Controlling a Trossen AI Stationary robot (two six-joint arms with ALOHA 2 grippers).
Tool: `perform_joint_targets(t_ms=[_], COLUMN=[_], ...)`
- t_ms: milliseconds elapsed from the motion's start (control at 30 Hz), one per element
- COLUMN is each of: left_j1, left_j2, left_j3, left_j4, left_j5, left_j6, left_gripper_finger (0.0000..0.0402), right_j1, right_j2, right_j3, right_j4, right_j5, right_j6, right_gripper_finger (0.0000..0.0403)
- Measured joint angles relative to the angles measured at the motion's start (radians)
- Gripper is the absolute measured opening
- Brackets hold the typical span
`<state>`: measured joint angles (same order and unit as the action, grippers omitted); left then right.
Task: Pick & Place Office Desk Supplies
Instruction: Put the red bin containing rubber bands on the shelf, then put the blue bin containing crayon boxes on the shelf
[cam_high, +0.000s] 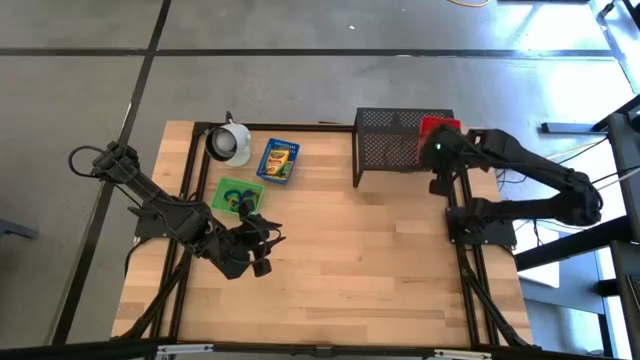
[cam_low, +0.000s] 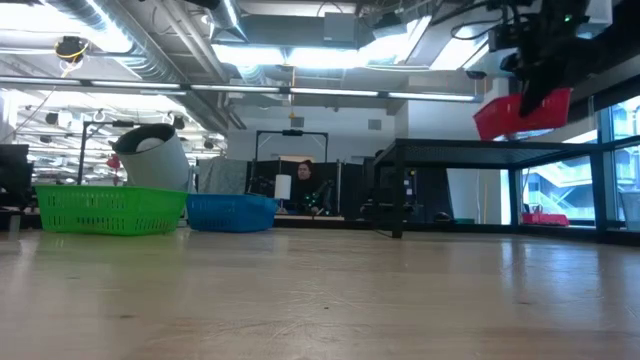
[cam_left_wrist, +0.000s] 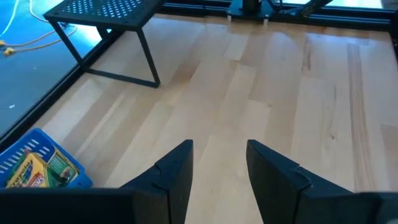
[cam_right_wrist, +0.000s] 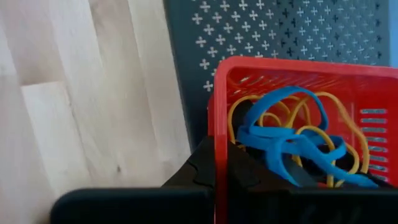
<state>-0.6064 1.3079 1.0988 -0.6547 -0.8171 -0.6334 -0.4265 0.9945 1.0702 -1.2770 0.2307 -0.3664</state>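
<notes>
Overhead, right gripper (cam_high: 441, 152) (clamped), red basket (cam_high: 437, 127) aloft

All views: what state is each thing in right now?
Red basket: held above the rack by the right gripper, rubber bands inside.
Left gripper: open, empty, over bare table.
Green basket: on table.
Blue basket: on table, crayon box inside.
White cup: tipped over.

Bare wood lies open across the table (cam_high: 380, 270) middle and near edge. The far edge is crowded: white cup (cam_high: 230, 143), blue basket (cam_high: 278, 160), green basket (cam_high: 237, 195), and black rack (cam_high: 392, 147), seemingly passable underneath.
</notes>
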Motion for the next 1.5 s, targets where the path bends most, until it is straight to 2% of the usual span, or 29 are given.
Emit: perform_joint_targets(t_ms=[233,467,667,1000,1133,1500], left_j1=[0.0,0.0,0.0,0.0,0.0,0.0], left_j2=[0.0,0.0,0.0,0.0,0.0,0.0], left_j3=[0.0,0.0,0.0,0.0,0.0,0.0], left_j4=[0.0,0.0,0.0,0.0,0.0,0.0], left_j5=[0.004,0.003,0.0,-0.012,-0.023,-0.027], left_j6=[0.002,0.027,0.041,0.079,0.08,0.08], left_gripper_finger=[0.0143,0.0143,0.0143,0.0143,0.0143,0.0143], right_j1=[-0.215,-0.3,-0.336,-0.339,-0.339,-0.339], right_j2=[0.015,0.058,0.081,0.084,0.084,0.084], right_j3=[0.0,0.0,0.002,0.001,0.001,0.001], right_j4=[0.013,0.015,0.017,0.026,0.026,0.025], right_j5=[-0.088,-0.089,-0.094,-0.086,-0.046,-0.055], right_j6=[-0.076,-0.14,-0.159,-0.166,-0.165,-0.064], right_gripper_finger=[0.0006,0.0006,0.0012,0.0058,0.0074,0.0131])
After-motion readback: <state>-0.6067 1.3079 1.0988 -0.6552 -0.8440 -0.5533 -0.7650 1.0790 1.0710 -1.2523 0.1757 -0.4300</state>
